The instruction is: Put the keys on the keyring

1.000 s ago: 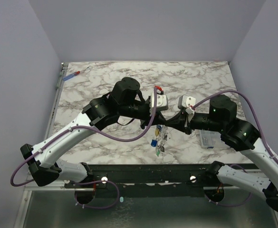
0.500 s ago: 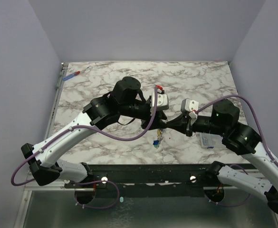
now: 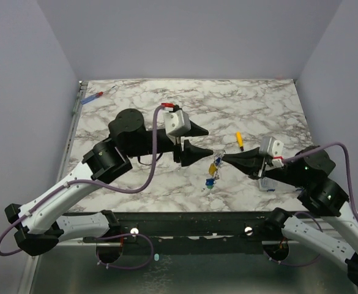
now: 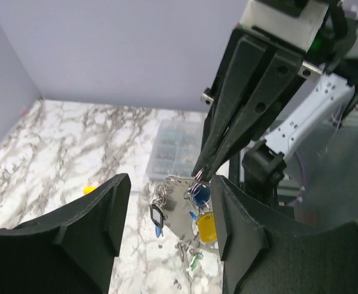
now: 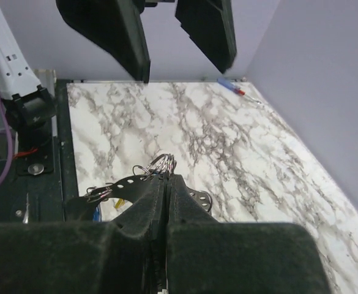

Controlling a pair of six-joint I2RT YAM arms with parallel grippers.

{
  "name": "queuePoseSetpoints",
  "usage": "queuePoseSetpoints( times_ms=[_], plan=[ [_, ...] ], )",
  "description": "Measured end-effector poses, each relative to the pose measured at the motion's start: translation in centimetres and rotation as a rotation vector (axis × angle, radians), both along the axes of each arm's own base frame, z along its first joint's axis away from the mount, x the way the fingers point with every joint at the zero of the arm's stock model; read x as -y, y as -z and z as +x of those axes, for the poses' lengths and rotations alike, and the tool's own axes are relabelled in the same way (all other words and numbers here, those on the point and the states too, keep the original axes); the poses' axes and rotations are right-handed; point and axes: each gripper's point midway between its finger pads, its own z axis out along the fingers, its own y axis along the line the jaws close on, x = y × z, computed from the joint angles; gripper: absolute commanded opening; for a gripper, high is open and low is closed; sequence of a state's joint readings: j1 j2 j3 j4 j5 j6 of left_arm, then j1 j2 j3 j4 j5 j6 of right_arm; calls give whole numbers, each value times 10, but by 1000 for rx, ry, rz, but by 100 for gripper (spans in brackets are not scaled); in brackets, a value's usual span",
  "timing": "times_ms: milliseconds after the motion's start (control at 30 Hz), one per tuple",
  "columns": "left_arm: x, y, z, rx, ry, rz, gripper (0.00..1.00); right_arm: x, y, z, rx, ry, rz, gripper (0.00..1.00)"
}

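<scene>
Right gripper (image 3: 225,158) pinched tight on the keyring (image 5: 162,162), held above the marble table (image 3: 136,98), keys (image 3: 212,173) with blue and yellow tags dangled beneath, left gripper (image 3: 204,142) stood spread wide just beside them, untouching, clear box (image 3: 265,181) nearby.

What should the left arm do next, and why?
Probably ease the left end effector forward to take the keys: it is open and apart from them, while the right end effector pinches the keyring they dangle from.

Far tabletop (image 3: 258,98) open, keys (image 3: 212,173), box (image 3: 268,182) crowd near edge
</scene>
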State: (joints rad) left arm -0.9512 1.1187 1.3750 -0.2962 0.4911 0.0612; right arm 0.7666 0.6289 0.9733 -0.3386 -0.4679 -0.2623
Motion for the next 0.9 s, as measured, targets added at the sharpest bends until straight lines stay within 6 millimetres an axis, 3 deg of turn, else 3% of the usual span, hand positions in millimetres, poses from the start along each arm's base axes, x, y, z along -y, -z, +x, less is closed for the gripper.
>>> queuePoseSetpoints(
  times_ms=[200,333,733,900],
  plan=[
    [-12,-29,-1,-13,-63,-204,59,9,-9,1,77,53,169,1],
    [-12,-30,-3,-52,-58,-295,60,10,-14,4,97,69,285,1],
    [-5,-50,-13,-63,27,-395,51,6,-33,4,127,42,454,1],
    [6,-53,-25,-51,132,-336,39,0,-40,-6,113,-24,416,1]
  ],
)
